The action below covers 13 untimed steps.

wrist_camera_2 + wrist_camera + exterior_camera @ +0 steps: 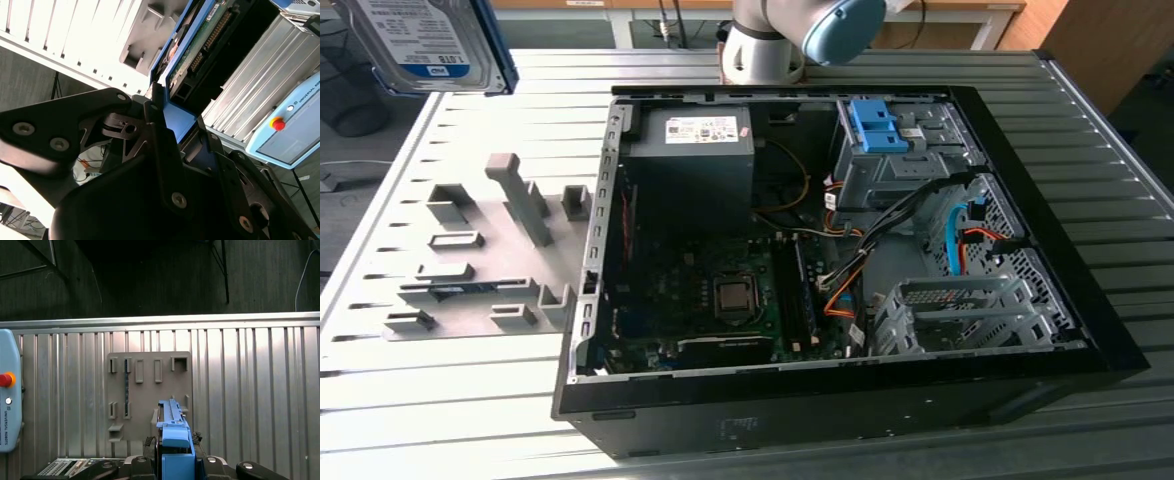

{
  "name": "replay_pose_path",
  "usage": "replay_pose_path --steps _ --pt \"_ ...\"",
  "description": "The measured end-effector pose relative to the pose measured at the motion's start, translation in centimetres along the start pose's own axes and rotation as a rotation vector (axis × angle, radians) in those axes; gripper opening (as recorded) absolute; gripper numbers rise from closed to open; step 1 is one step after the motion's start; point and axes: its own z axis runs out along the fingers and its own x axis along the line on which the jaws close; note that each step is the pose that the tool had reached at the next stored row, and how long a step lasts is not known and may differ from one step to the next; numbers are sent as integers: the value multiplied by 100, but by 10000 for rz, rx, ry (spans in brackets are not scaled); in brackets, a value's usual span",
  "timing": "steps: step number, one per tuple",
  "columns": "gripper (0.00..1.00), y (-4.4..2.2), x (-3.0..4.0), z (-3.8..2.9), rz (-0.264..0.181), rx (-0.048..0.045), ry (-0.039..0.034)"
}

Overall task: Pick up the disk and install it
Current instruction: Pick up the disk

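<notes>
Off the open black computer case (854, 395), past its wall on the exterior view's left, the flat silver disk with a white-and-blue label and blue plastic rails (434, 45) hangs in the air above the ribbed metal surface (467, 400). In the second wrist view the black tool (175, 120) is clamped onto the disk at its blue rail, with the green circuit-board side turned toward that camera. The grey slotted holder plate (480, 265) lies on the surface just beside the case. The step in hand looks like the carry toward the case. Doing it well likely means a firm, square hold on the rails so the disk cannot twist. The disk should also pass clear over the case's wall and away from the orange and blue cables (961, 235) near the grey metal drive cage (961, 310) inside.
</notes>
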Motion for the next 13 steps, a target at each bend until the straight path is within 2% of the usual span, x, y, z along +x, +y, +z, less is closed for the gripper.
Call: replay_pose_path --steps 13 --pt "36 -34 -1 0 1 1 0"
